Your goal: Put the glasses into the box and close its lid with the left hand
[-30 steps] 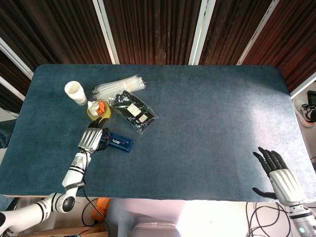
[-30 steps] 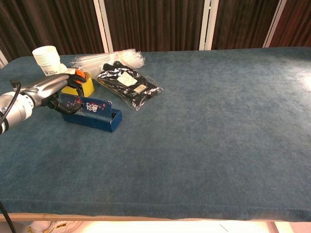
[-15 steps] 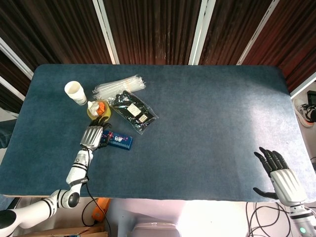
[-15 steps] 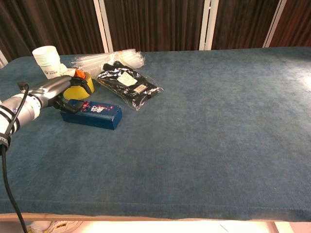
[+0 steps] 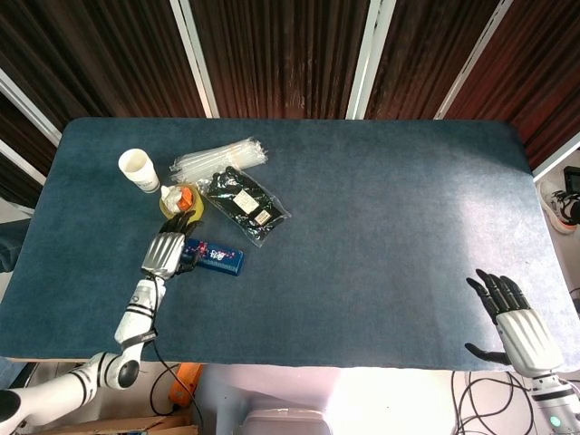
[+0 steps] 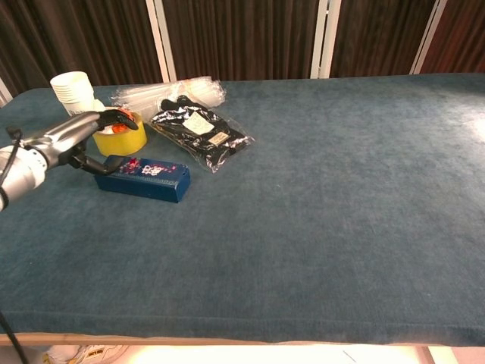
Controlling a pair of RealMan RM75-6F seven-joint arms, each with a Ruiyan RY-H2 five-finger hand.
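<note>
box: dark blue, red-white print on lid | surface: blue-grey | tape roll: yellow | cup: white | packet: black, clear wrap, pale labels | left hand: silver back, black fingers

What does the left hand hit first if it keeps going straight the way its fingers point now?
Most likely the yellow tape roll. The left hand hangs over the closed blue box's left end, fingers aimed at the roll, tips about at its top. Height is unclear; it might pass just over it toward the paper cups.
</note>
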